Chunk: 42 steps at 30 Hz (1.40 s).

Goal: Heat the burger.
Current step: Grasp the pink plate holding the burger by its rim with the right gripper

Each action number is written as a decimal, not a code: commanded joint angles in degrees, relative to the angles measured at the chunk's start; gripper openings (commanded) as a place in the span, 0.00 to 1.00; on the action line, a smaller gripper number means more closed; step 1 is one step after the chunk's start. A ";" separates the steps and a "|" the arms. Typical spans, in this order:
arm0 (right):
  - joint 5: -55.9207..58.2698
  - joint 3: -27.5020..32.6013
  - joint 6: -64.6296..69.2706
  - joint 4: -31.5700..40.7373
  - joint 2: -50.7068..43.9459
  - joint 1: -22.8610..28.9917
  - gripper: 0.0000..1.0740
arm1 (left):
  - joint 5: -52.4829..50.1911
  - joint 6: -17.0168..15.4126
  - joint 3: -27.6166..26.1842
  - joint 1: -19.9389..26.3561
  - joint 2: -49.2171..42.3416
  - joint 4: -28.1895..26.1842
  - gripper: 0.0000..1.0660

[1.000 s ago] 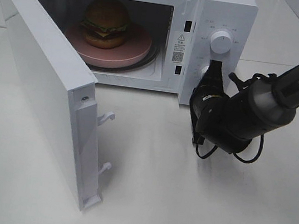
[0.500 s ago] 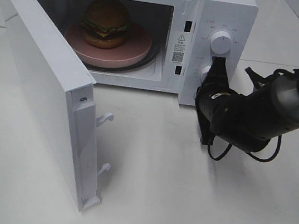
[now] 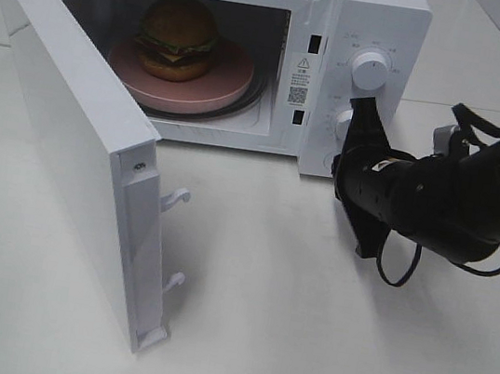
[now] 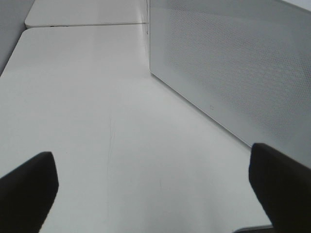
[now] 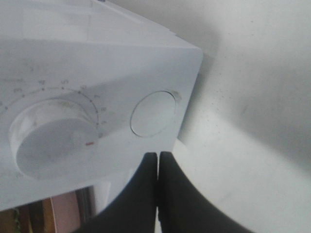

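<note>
Nearest, the microwave door point(image 3: 75, 161) stands swung wide toward the near left, its long edge upright and its outer face turned left. The left gripper point(image 4: 153, 182), out of the high view, hangs low over the counter point(image 4: 73, 97) with its fingers wide apart. It faces what looks like that outer face, so the left arm seems the nearer one for pushing the door shut. Farther right, the right gripper point(image 3: 363, 110) has its fingers pressed together and empty, tips just beside the round button point(image 5: 153, 114) next to the dial point(image 5: 53, 138). Farthest back, the burger point(image 3: 177, 38) sits upright on the pink plate point(image 3: 233, 81) inside the microwave point(image 3: 389, 15), left of and beyond those fingers.
</note>
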 commanded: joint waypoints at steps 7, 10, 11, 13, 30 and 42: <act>15.36 1.55 -16.10 -9.00 -9.40 -0.11 0.00 | -0.17 -0.11 0.17 0.17 -0.40 -0.23 0.94; 20.97 1.43 -20.51 -11.80 -12.09 -0.11 0.00 | -0.17 -0.11 0.17 0.17 -0.40 -0.23 0.94; 20.97 1.43 -20.51 -11.80 -12.09 -0.11 0.00 | -0.17 -0.11 0.17 0.17 -0.40 -0.23 0.94; 25.32 1.38 -24.29 -14.09 -13.81 -0.11 0.00 | -0.17 -0.11 0.17 0.17 -0.40 -0.23 0.94; 56.61 -4.93 -53.11 -17.19 -19.37 -0.11 0.02 | -0.17 -0.11 0.17 0.17 -0.40 -0.23 0.94; 76.15 -11.52 -70.42 -31.05 -19.37 -0.11 0.05 | -0.17 -0.11 0.17 0.17 -0.40 -0.23 0.94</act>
